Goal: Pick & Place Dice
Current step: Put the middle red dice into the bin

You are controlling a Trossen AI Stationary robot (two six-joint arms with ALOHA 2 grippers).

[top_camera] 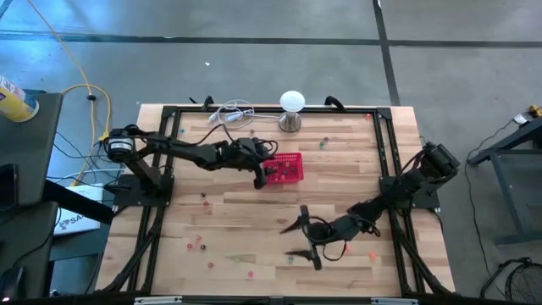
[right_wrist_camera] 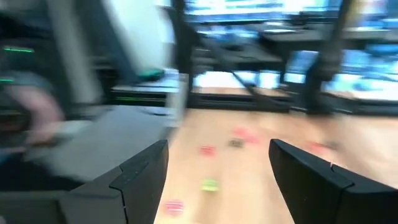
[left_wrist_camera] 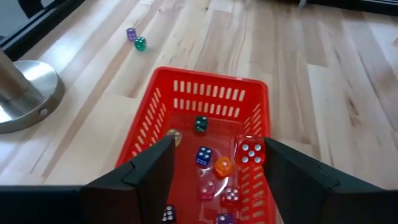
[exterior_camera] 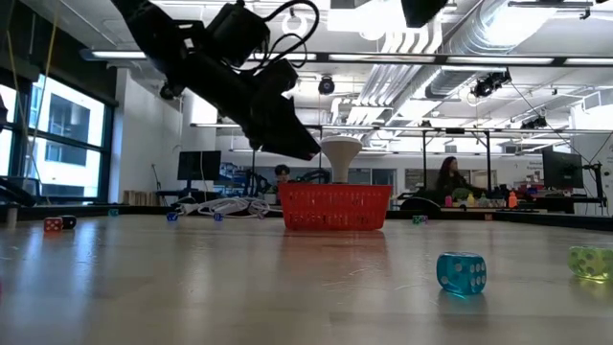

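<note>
A red mesh basket stands on the wooden table's far middle, with several small dice of mixed colours inside it. My left gripper hovers open just above the basket's near-left end. A red die shows between its fingers by the basket's wall; whether it is falling or lying there I cannot tell. More dice lie scattered on the table, among them a blue one and a green one. My right gripper stands open near the table's front middle, pointing level over loose dice.
A white funnel-shaped lamp on a metal base stands just behind the basket, with a coiled white cable to its left. Two dice lie beyond the basket. A black frame borders the table.
</note>
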